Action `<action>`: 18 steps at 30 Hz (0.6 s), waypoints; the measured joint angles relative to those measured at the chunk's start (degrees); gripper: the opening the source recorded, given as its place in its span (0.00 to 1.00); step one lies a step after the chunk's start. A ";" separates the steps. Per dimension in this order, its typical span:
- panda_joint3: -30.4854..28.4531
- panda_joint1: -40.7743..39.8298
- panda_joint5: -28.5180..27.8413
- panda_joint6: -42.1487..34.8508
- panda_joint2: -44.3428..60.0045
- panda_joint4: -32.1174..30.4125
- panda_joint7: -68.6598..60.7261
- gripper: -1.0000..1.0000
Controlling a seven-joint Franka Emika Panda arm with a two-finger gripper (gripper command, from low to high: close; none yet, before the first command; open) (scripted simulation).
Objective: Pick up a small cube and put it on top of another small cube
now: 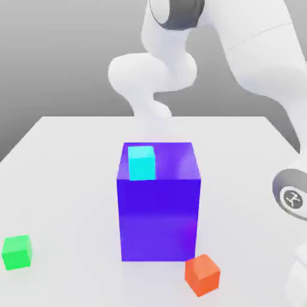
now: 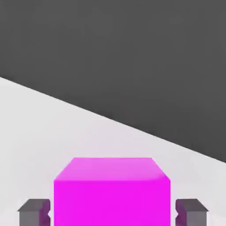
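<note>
Altogether four small cubes: cyan (image 1: 142, 162) atop one big blue cube (image 1: 159, 216), green (image 1: 17, 252) and orange (image 1: 202, 274) near the tabletop's (image 1: 66, 162) front edge; jaws apart, flanking a magenta cube (image 2: 112, 192).

The exterior view faces the table (image 1: 72, 156) from above; the hand view looks close between the fingers (image 2: 33, 212), sharing the tabletop.

White table (image 1: 66, 162) – dark grey backdrop (image 2: 132, 53) behind.
</note>
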 joint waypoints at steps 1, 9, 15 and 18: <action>0.01 0.00 0.04 0.02 0.00 0.00 -0.04 0.00; -0.06 -5.25 3.74 -5.04 -8.89 -4.00 -3.61 0.00; -5.43 -14.87 6.28 -4.29 -14.16 -10.04 -7.88 0.00; -8.16 -19.78 7.88 -3.65 -17.02 -13.33 -10.22 0.00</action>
